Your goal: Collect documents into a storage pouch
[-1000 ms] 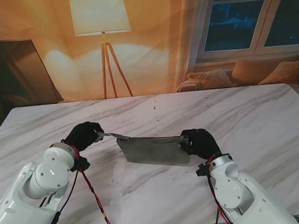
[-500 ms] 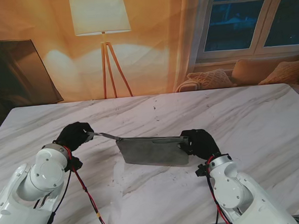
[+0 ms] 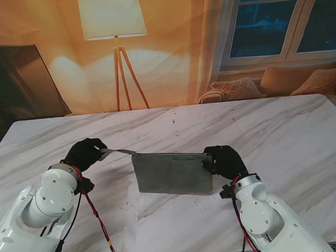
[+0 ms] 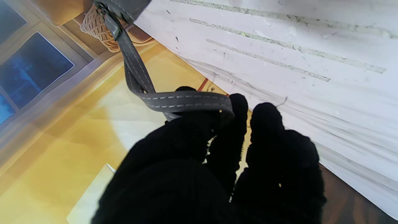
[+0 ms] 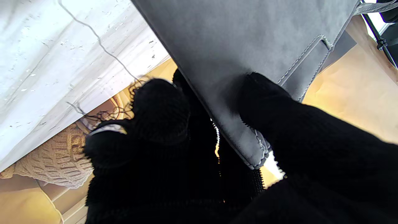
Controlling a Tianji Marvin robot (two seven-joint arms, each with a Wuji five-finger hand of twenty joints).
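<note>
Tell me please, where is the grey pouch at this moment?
In the stand's view the grey pouch hangs over the middle of the marble table, between the right hand, gripping its right edge, and the left hand, holding its strap.

left hand [image 4: 217, 161], gripping pouch strap [image 4: 174, 101]

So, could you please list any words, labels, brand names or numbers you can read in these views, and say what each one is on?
None can be read in any view.
The grey pouch shows plain fabric and stitching only, no label or logo.
Its strap, held by the left hand, carries stitching but no text.
The marble table has only veining.
</note>
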